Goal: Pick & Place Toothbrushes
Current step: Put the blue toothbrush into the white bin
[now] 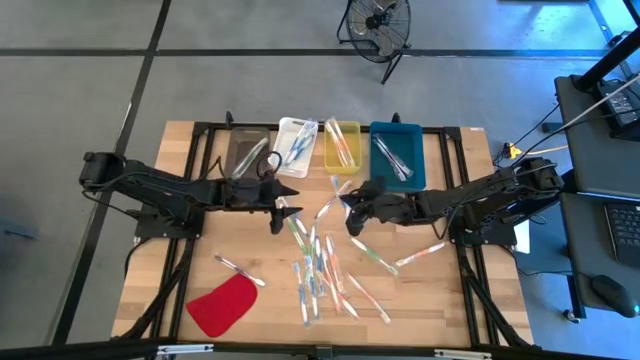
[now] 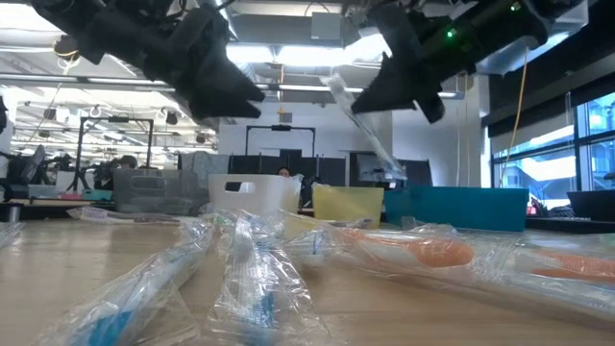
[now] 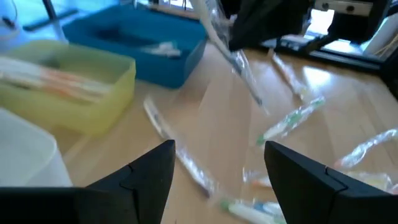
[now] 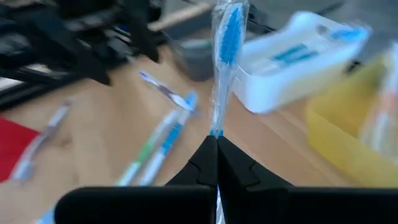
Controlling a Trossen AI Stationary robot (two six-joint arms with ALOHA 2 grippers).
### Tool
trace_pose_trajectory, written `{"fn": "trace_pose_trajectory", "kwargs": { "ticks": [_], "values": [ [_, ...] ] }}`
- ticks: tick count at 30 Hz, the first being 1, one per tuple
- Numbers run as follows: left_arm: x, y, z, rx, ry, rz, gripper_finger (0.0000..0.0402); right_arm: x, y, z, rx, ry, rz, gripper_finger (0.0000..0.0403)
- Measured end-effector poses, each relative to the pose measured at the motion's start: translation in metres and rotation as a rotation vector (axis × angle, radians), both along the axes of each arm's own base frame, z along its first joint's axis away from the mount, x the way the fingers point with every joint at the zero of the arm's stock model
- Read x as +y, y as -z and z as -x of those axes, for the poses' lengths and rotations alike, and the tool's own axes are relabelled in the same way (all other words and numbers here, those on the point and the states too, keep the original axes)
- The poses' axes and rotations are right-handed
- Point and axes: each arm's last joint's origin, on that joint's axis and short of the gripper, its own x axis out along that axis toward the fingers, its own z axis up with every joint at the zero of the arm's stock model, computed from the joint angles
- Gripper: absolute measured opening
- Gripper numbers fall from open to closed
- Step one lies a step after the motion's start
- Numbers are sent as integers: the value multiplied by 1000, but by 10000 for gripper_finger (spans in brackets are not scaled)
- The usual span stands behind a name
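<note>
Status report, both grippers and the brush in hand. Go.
Right gripper shut on a blue wrapped toothbrush, held above the table. Left gripper open, empty. Loose toothbrushes scattered below; nothing blocking the bins.

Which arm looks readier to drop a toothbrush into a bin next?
Probably the right: its gripper is shut on a wrapped blue toothbrush held above the table, close to the bins. The left gripper is open and empty.

A lab or workshop; strip lights, workbenches, a floor fan, concrete floor.
</note>
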Motion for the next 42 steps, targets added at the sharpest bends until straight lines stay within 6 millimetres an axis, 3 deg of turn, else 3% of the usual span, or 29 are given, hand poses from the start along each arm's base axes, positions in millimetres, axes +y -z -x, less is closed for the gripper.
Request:
{"fn": "trace_pose_trajectory", "kwargs": {
  "ticks": [10, 19, 34, 42],
  "values": [
    [-1, 4, -18, -110, 44, -49, 243, 5, -16, -9, -148, -158, 61, 1],
    [-3, 11, -36, -256, 110, -100, 243, 8, -18, -12, -181, -268, 76, 1],
    [-4, 20, -48, -404, 148, -38, 243, 10, -14, -22, -254, -271, 95, 1],
    [-4, 24, -52, -466, 128, -25, 208, 10, -17, -22, -277, -253, 117, 1]
  ]
}}
